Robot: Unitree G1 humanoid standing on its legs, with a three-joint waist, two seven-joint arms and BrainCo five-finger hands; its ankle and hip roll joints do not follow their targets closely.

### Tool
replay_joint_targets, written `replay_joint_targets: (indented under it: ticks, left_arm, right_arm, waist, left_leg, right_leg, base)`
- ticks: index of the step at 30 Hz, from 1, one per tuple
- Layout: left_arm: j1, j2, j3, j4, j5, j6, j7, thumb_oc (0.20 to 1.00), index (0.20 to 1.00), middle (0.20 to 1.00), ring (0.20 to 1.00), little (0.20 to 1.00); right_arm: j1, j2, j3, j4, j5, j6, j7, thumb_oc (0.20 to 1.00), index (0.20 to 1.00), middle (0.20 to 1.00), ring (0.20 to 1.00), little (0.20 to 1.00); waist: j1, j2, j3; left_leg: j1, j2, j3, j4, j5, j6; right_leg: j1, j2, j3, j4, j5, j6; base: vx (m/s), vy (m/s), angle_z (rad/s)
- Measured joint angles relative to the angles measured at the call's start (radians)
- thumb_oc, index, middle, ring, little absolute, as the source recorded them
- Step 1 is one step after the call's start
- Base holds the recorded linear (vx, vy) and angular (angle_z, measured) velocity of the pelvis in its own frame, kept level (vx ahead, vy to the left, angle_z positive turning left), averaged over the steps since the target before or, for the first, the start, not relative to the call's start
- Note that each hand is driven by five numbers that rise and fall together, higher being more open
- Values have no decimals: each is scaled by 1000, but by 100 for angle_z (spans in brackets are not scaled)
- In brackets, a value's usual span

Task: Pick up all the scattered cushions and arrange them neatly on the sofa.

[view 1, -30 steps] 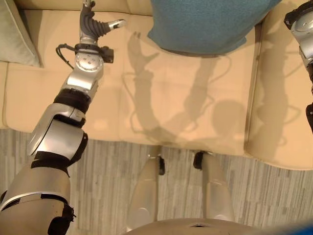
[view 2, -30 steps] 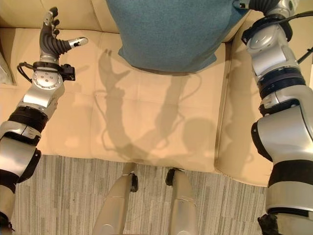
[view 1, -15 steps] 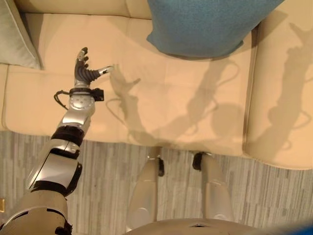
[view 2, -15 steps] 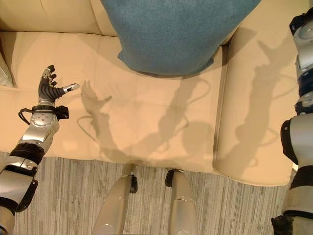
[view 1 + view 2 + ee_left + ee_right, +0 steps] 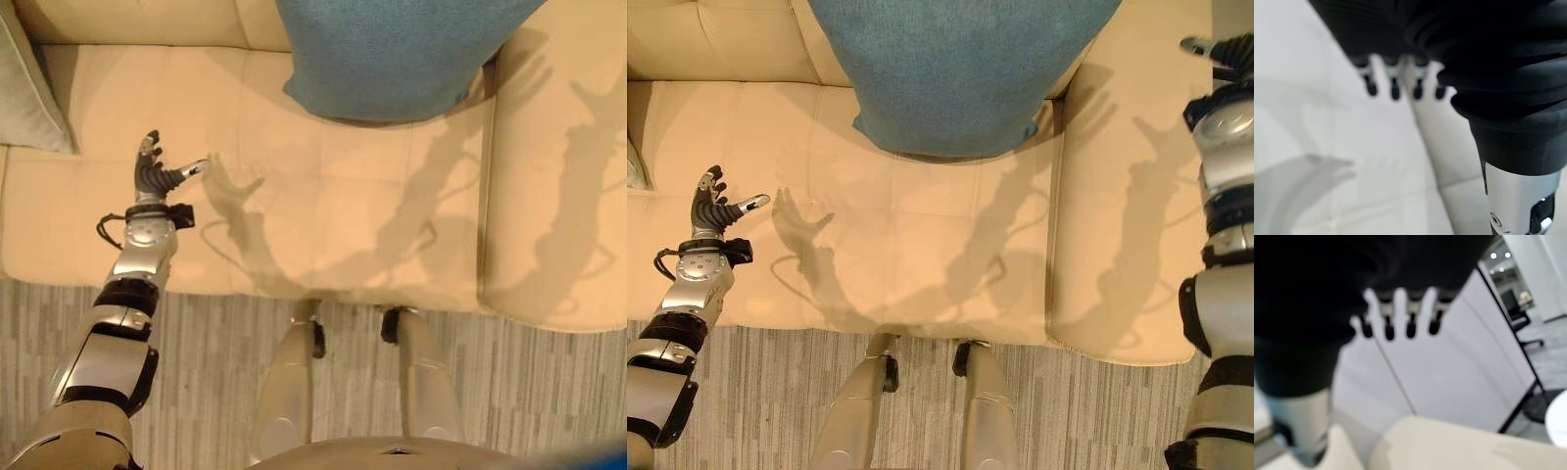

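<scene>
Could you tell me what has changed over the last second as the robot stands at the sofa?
The left robot hand has drawn back from the cream leather sofa's backrest toward the seat's front edge, open and empty throughout. The right robot hand has also pulled away from the large teal fabric cushion, which stays leaning against the backrest. The pale green cushion stays put.

Blue cushion [image 5: 960, 69] leaned at top centre against the cream sofa [image 5: 921, 245] backrest. Left hand [image 5: 713, 211] hovered at left over the seat, fingers spread, holding nothing. Right hand [image 5: 1227, 49] sat at upper right edge.
</scene>
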Motion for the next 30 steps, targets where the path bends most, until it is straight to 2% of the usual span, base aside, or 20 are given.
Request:
replay_joint_targets:
  ticks: [2, 3, 6, 7, 8, 9, 10, 12, 14, 15, 17, 18, 20, 22, 23, 27, 30]
  left_arm:
    - [20, -1, 14, -2, 1, 4, 0, 1000, 1000, 1000, 1000, 1000]
    - [68, -7, 44, -34, 9, 6, -6, 1000, 1000, 1000, 1000, 1000]
    - [155, -19, 86, -46, 17, 7, -18, 1000, 1000, 1000, 1000, 1000]
    - [205, -19, 87, -44, 19, 21, -29, 1000, 1000, 1000, 1000, 1000]
    - [232, -26, 102, -58, 22, 25, -34, 1000, 1000, 1000, 1000, 1000]
    - [288, -54, 154, -93, 36, 26, -44, 1000, 1000, 1000, 1000, 1000]
    - [333, -61, 146, -87, 49, 35, -49, 1000, 1000, 1000, 1000, 1000]
    - [416, -91, 146, -86, 61, 49, -71, 1000, 1000, 1000, 1000, 1000]
    - [468, -153, 214, -79, 89, 50, -83, 1000, 1000, 1000, 1000, 1000]
    - [514, -181, 191, -53, 101, 71, -99, 1000, 1000, 1000, 1000, 1000]
    - [564, -209, 183, -20, 129, 84, -118, 1000, 1000, 1000, 1000, 1000]
    - [582, -253, 188, 51, 135, 90, -133, 1000, 1000, 1000, 1000, 1000]
    - [601, -295, 195, 124, 136, 107, -151, 1000, 1000, 1000, 1000, 1000]
    - [630, -337, 198, 187, 139, 132, -161, 1000, 1000, 1000, 1000, 1000]
    - [637, -361, 202, 254, 176, 147, -178, 1000, 1000, 1000, 1000, 1000]
    - [690, -387, 189, 318, 218, 163, -199, 1000, 1000, 1000, 1000, 1000]
    - [696, -392, 172, 394, 307, 181, -205, 1000, 1000, 1000, 1000, 1000]
  right_arm:
    - [75, 1, -29, -37, -10, -4, 12, 1000, 1000, 1000, 1000, 1000]
    - [232, 2, -126, -120, -25, -19, 27, 1000, 1000, 1000, 1000, 1000]
    - [390, 18, -171, -161, -39, -17, 50, 1000, 1000, 1000, 1000, 1000]
    - [466, 20, -200, -165, -44, -19, 67, 1000, 1000, 1000, 1000, 1000]
    - [544, 35, -243, -199, -53, -20, 75, 1000, 1000, 1000, 1000, 1000]
    - [654, 95, -347, -264, -65, -32, 89, 1000, 1000, 1000, 1000, 1000]
    - [701, 122, -337, -247, -68, -26, 108, 1000, 1000, 1000, 1000, 1000]
    - [822, 144, -341, -243, -80, -20, 133, 1000, 1000, 1000, 1000, 1000]
    - [902, 207, -419, -270, -102, -27, 153, 1000, 1000, 1000, 1000, 1000]
    - [954, 245, -396, -239, -116, -27, 182, 1000, 1000, 1000, 1000, 1000]
    - [991, 269, -374, -204, -117, -27, 204, 1000, 1000, 1000, 1000, 1000]
    - [1018, 298, -367, -155, -120, -29, 224, 1000, 1000, 1000, 1000, 1000]
    - [1043, 316, -340, -94, -144, -27, 255, 1000, 1000, 1000, 1000, 1000]
    - [1080, 342, -318, -43, -159, -21, 287, 1000, 1000, 1000, 1000, 1000]
    - [1094, 381, -311, 7, -177, -19, 307, 1000, 1000, 1000, 1000, 1000]
    - [1139, 421, -296, 54, -196, -18, 343, 1000, 1000, 1000, 1000, 1000]
    - [1148, 478, -296, 191, -215, -21, 355, 1000, 1000, 1000, 1000, 1000]
  waist:
    - [-2, 0, 0]
    - [0, 0, 0]
    - [-2, 0, -2]
    - [-5, 2, -20]
    - [-6, 1, -29]
    - [-7, 0, -29]
    - [-9, 3, -32]
    - [-14, 14, -86]
    - [-23, 28, -96]
    - [-25, 32, -123]
    - [-25, 37, -166]
    - [-29, 47, -187]
    - [-30, 56, -200]
    - [-30, 63, -213]
    - [-34, 59, -222]
    - [-36, 55, -255]
    - [-33, 50, -264]
  left_leg:
    - [16, 0, 2, -2, -8, -4]
    - [53, 3, 3, -18, -11, -9]
    - [118, 4, 5, -35, -14, -7]
    - [134, 7, 7, -33, -34, -5]
    - [147, 9, 8, -37, -36, -7]
    - [200, 13, 6, -59, -33, -9]
    - [243, 15, 6, -70, -34, -12]
    - [263, 16, 7, -68, -51, -7]
    - [325, 20, 2, -90, -48, -9]
    - [365, 24, 1, -95, -59, -9]
    - [373, 27, 4, -98, -69, -12]
    - [389, 28, 5, -100, -70, -12]
    - [413, 30, 5, -103, -71, -12]
    - [441, 35, 8, -100, -89, -17]
    - [476, 44, 25, -104, -113, -28]
    - [505, 53, 29, -102, -114, -30]
    - [534, 62, 29, -93, -114, -30]
  right_leg:
    - [15, 1, 2, -2, -2, 0]
    - [50, 6, 0, -14, -5, 3]
    - [112, 8, 0, -26, -13, 13]
    - [131, 10, 2, -31, -20, 16]
    - [144, 13, 1, -35, -23, 15]
    - [198, 19, -8, -56, -22, 9]
    - [241, 23, -8, -66, -24, 12]
    - [266, 23, -10, -75, -34, 25]
    - [340, 28, -27, -105, -28, 19]
    - [383, 33, -27, -119, -37, 24]
    - [394, 35, -28, -126, -41, 21]
    - [414, 37, -31, -135, -39, 23]
    - [441, 39, -33, -142, -38, 24]
    - [482, 44, -37, -164, -40, 22]
    - [524, 48, -44, -192, -38, 21]
    - [559, 58, -45, -199, -42, 15]
    - [595, 68, -40, -197, -46, 7]
  base:
    - [17, -19, -5]
    - [19, -22, -3]
    - [54, -16, -6]
    - [106, -18, -6]
    - [89, -17, -2]
    - [0, 0, 0]
    - [43, -9, -4]
    - [81, -7, -1]
    - [55, -4, 7]
    - [40, -7, 2]
    - [2, -5, -2]
    - [0, 0, 0]
    - [0, -18, 1]
    - [-2, -45, 5]
    - [6, -38, 9]
    - [-8, -78, 3]
    - [-37, -102, 1]
